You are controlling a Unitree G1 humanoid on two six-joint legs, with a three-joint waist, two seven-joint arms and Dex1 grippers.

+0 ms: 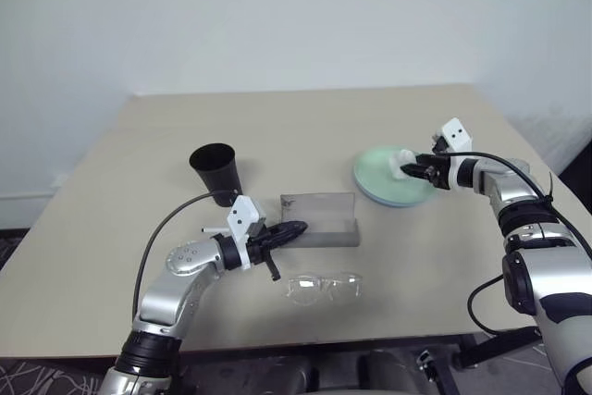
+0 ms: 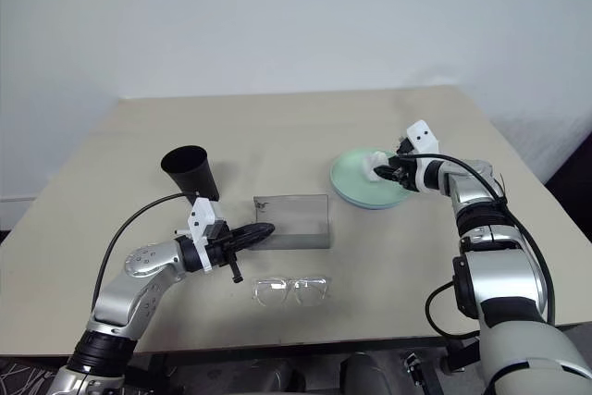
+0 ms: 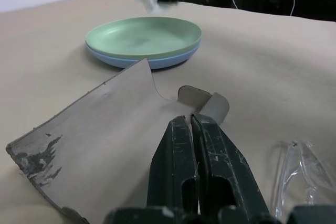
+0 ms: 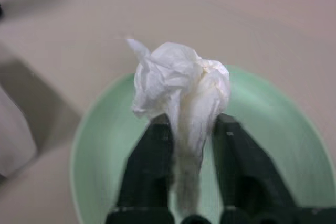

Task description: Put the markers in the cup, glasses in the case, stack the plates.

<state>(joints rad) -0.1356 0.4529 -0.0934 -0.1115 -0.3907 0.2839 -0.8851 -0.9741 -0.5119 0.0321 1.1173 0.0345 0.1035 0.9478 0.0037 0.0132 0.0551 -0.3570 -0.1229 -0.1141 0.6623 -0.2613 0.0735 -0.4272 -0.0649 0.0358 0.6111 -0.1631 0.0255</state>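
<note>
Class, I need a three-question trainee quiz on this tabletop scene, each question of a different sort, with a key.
1. True or false: the green plate lies stacked on the blue plate.
2. What does the right hand grip? A) glasses B) crumpled tissue C) a marker
3. Fill in: the glasses lie on the table, in front of the open grey ____.

Key: 1 true. 2 B, the tissue, held over the green plate. 3 case; the left hand is shut beside it.
</note>
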